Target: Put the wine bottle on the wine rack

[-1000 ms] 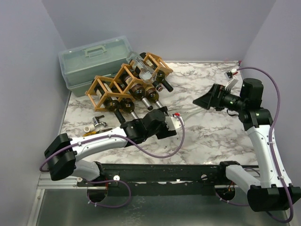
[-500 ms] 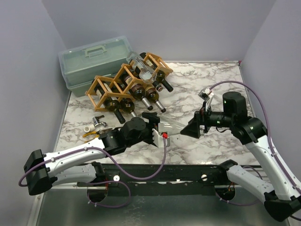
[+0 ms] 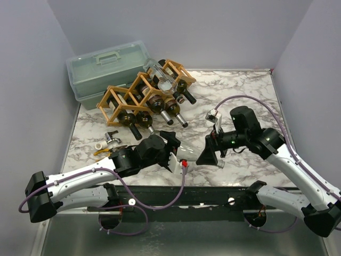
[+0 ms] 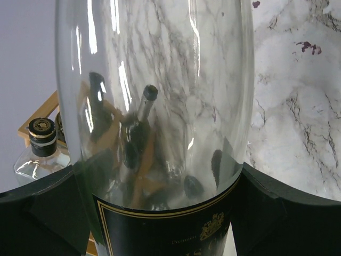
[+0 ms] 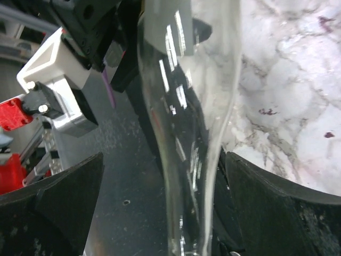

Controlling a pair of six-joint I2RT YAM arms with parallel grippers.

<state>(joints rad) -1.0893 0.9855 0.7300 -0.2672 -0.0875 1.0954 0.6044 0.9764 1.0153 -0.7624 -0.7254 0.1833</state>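
A clear glass wine bottle (image 3: 189, 150) with a black label lies nearly level above the table's near edge. My left gripper (image 3: 173, 153) is shut on its body; in the left wrist view the bottle (image 4: 160, 80) fills the frame between both fingers (image 4: 266, 213). My right gripper (image 3: 209, 154) is open, its jaws standing either side of the bottle's neck (image 5: 186, 133), with a wide gap on the left side. The wooden lattice wine rack (image 3: 118, 98) stands at the back left, holding several dark bottles and one clear one.
A pale green plastic toolbox (image 3: 106, 66) sits behind the rack. Small loose items (image 3: 108, 142) lie near the table's left front. The black rail (image 3: 213, 194) runs along the near edge under the bottle.
My right arm has swung down and left, bringing its open jaws round the bottle's neck. My left arm has drawn back toward the near edge, still holding the bottle.
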